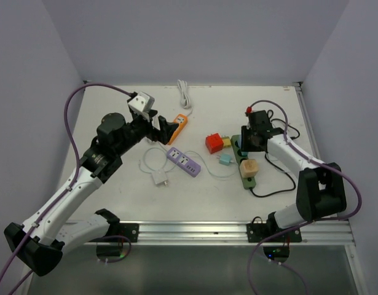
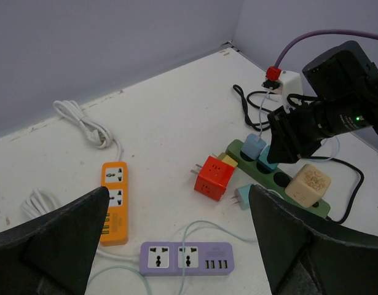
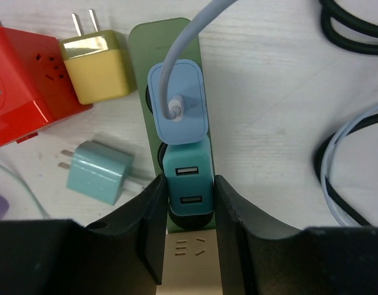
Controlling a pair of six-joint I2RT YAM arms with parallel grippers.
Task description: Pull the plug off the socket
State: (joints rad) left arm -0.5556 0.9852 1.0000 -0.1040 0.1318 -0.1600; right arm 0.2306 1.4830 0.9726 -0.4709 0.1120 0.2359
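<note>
Teal plug (image 3: 187,169) is pinched in the right gripper (image 3: 188,190), so it is best pulled straight off the green strip (image 3: 149,43), without tilting.

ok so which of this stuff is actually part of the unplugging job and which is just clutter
In the job: teal charger, green power strip holding it, right gripper closed around it.
Lying about: red cube adapter, yellow charger, loose pale charger, purple strip, orange strip.
</note>
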